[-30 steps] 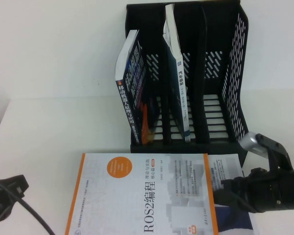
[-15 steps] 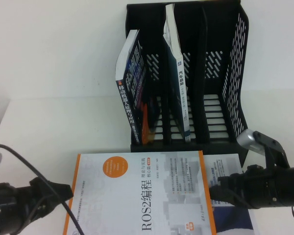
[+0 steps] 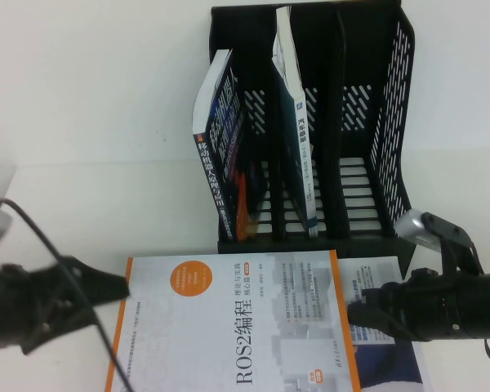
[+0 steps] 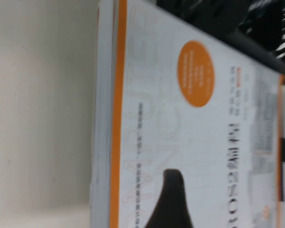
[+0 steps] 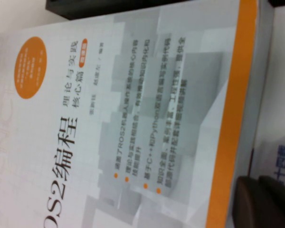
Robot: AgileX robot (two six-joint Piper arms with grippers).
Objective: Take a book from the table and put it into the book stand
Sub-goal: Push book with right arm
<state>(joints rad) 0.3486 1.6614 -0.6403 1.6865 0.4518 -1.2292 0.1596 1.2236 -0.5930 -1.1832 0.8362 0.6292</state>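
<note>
the left tool (image 3: pixel 118 287) has advanced from the table's near-left corner over the last second and now has a dark fingertip at the left edge of the large white paperback book with orange border and orange circle (image 3: pixel 237 327). in the left wrist view one dark finger (image 4: pixel 173 199) lies over the cover; whether the tool is spread or closed on the edge cannot be told. the right tool (image 3: pixel 361 312) has slid slightly leftward and sits at the book's right edge, over a second white-and-blue book (image 3: pixel 388 282) underneath; its fingers are closed.

judgement: both arms now bracket the book, so a two-sided lift looks near; the book itself lies flat on the white table (image 3: pixel 106 196), just in front of the black plastic slotted book stand (image 3: pixel 367 131).

edges and room: the stand's left slot holds a leaning dark-covered book (image 3: pixel 220 155), the middle slot a thin white-and-teal book (image 3: pixel 298 139), the right slot is open. the book's far edge lies near the stand's base, so it likely needs raising and turning upright before entry. open table lies to the left.
</note>
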